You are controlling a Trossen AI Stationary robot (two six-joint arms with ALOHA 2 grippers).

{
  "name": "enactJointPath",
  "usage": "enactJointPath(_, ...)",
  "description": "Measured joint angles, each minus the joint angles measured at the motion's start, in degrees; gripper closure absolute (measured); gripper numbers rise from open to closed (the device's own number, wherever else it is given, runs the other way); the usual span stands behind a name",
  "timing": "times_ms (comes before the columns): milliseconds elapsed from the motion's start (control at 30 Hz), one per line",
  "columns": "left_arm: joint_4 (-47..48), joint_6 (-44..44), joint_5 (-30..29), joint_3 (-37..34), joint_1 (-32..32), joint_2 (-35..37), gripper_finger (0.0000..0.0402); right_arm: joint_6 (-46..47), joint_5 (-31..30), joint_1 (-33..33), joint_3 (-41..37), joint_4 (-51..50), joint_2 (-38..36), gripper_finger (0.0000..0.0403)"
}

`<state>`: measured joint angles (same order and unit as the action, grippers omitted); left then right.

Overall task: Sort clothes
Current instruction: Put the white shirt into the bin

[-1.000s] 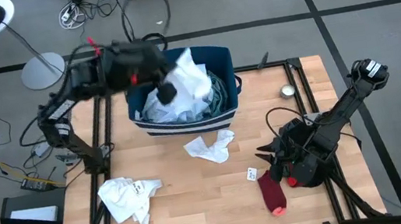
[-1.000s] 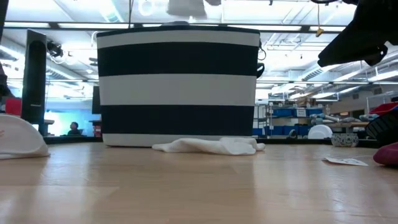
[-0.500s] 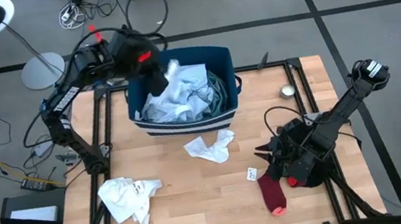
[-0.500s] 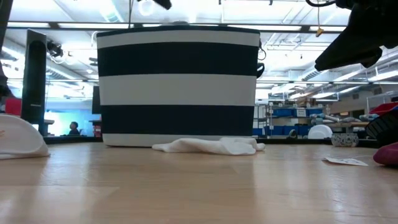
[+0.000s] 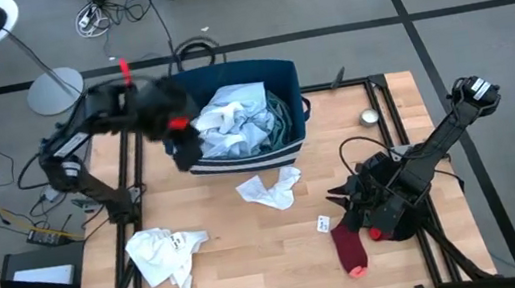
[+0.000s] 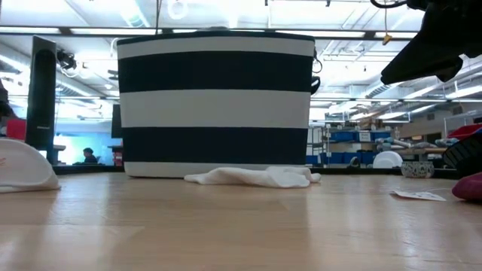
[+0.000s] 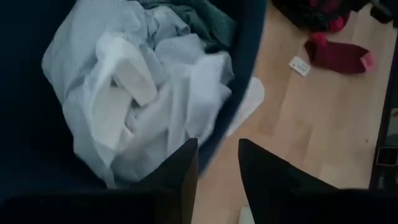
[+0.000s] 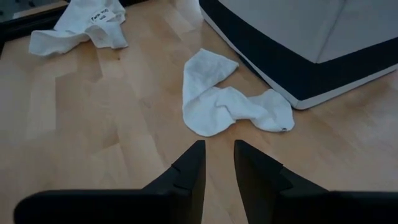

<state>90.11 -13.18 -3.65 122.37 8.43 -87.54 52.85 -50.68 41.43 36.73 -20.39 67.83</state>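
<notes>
A navy bin with white stripes (image 5: 234, 117) stands at the far middle of the table, filled with light blue, white and teal clothes (image 7: 143, 93). My left gripper (image 7: 217, 174) hovers open and empty over the bin's near-left rim (image 5: 182, 144). A white piece (image 8: 227, 102) lies flat on the table just before the bin. A crumpled white tee (image 5: 165, 253) lies near left. A dark red sock (image 5: 348, 247) lies near right. My right gripper (image 8: 217, 165) is low over the table beside the sock (image 5: 350, 207), open and empty, pointing toward the white piece.
A small paper tag (image 5: 322, 224) lies left of the red sock. A small round metal object (image 5: 369, 117) sits at the far right. Black frame rails (image 5: 391, 125) run along the table's sides. Bare wood (image 5: 253, 256) lies between the tee and the sock.
My left gripper, which held a white and light blue garment above the bin, has let it go. The garment has fallen into the bin onto the other clothes. The gripper has then swung down toward the bin's near-left corner.
</notes>
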Motion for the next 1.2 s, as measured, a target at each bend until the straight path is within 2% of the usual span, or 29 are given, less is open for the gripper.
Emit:
enactJointPath(200,-0.7,-13.8,-10.1,-11.3,-16.1,6.7,0.0280,0.9,1.0,0.0,0.0,0.8,0.0,0.0321)
enactJointPath(367,-4.2,-28.3,-14.3,-25.3,-28.8,12.2,0.0280,1.1,1.4,0.1,0.0,2.6,0.0,0.0323)
enactJointPath(500,-5.9,-38.8,-16.0,-36.2,-36.5,14.3,0.0280,1.0,1.4,0.1,0.0,4.3,0.0,0.0322)
enactJointPath(700,-7.6,-52.1,-13.1,-50.5,-44.0,14.7,0.0280,1.0,1.4,0.1,0.0,4.7,0.0,0.0325)
enactJointPath(867,-14.8,-60.1,-8.7,-61.7,-47.8,14.7,0.0280,1.0,1.4,0.1,0.0,4.7,0.0,0.0325)
enactJointPath(967,-19.7,-64.4,-8.3,-68.2,-50.1,14.7,0.0280,1.0,1.4,0.1,0.0,4.7,0.0,0.0324)
enactJointPath(1200,-33.0,-71.1,-3.7,-81.0,-53.7,15.9,0.0280,1.0,1.4,0.1,0.0,5.3,0.0,0.0328)
